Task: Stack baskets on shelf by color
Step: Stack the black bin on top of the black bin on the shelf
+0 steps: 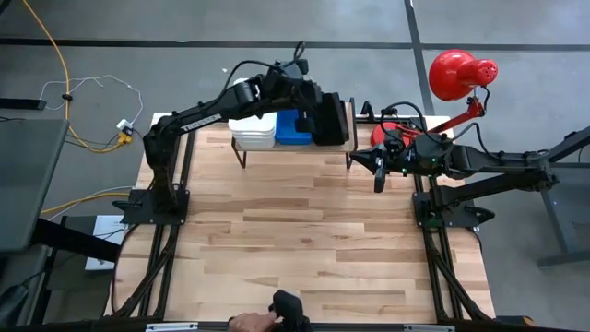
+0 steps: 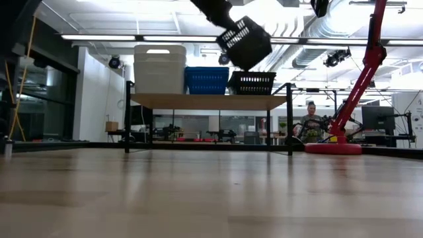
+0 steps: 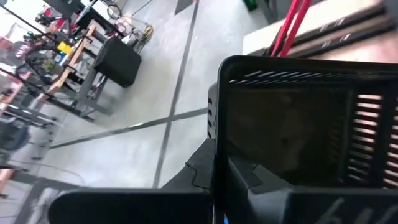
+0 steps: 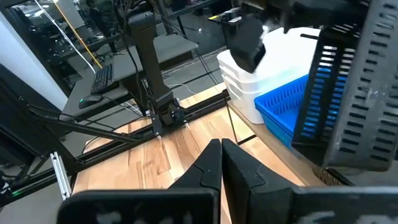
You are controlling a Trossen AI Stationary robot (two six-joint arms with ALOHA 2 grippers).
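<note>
A stack of white baskets (image 1: 253,132), a blue basket (image 1: 292,128) and a black basket (image 2: 252,82) stand side by side on the shelf (image 2: 208,100) at the table's far edge. My left gripper (image 1: 317,109) reaches over the shelf, shut on a second black slotted basket (image 2: 246,42). That basket hangs tilted above the black one on the shelf. My right gripper (image 1: 379,175) waits shut and empty, right of the shelf, above the table. My left gripper pinches a side wall of the black basket at its rim (image 3: 219,149); one finger (image 3: 200,171) is outside and the other (image 3: 250,175) inside. The basket is lifted clear and tilted, above the black basket on the shelf.
A red lamp (image 1: 458,72) on a red arm stands at the far right, its round base (image 2: 332,148) beside the shelf. A person's hand (image 1: 249,322) rests at the near edge by a dark object. The wooden table (image 1: 304,240) lies bare in front of the shelf.
</note>
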